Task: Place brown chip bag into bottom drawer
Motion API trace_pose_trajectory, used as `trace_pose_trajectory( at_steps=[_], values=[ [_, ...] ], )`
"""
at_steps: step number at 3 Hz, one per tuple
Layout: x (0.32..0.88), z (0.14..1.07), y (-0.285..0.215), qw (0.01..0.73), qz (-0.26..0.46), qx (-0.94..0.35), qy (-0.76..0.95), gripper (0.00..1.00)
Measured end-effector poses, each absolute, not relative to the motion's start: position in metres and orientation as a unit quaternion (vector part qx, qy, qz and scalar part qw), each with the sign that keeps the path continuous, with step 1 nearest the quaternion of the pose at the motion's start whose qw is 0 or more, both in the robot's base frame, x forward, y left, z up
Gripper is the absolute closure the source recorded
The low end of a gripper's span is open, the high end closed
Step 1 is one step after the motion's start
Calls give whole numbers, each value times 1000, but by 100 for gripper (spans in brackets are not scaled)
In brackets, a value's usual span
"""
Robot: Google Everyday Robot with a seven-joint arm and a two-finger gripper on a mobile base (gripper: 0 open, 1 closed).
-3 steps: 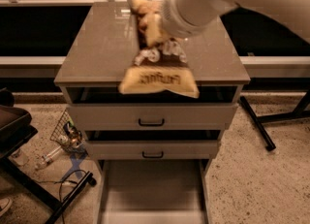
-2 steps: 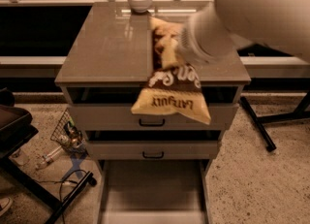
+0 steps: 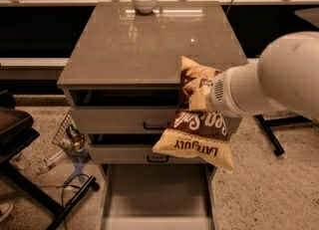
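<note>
The brown chip bag hangs upside down in the air in front of the cabinet's right side, level with the two upper drawers. My gripper is shut on the bag's upper part; the white arm reaches in from the right and hides most of it. The bottom drawer is pulled open below, a wide shallow tray with a flat grey floor. The bag is above and slightly right of the drawer's middle, not touching it.
The cabinet top carries a small white bowl at its far edge. The two upper drawers show black handles. A wire basket with clutter and a black stand are at the left; a black table leg is at the right.
The arm has carried the bag off the cabinet top, forward, down and to the right, so it now hangs in front of the drawers.
</note>
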State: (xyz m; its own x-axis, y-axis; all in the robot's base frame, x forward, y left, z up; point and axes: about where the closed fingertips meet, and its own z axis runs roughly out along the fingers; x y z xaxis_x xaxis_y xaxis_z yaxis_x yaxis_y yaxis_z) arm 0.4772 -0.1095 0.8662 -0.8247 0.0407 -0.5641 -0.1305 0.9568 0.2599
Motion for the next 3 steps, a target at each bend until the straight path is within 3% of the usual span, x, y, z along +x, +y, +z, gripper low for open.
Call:
trace_pose_trajectory(
  at_steps=[3],
  values=[
    [463,814,-118,261,176,0,949,100]
  ],
)
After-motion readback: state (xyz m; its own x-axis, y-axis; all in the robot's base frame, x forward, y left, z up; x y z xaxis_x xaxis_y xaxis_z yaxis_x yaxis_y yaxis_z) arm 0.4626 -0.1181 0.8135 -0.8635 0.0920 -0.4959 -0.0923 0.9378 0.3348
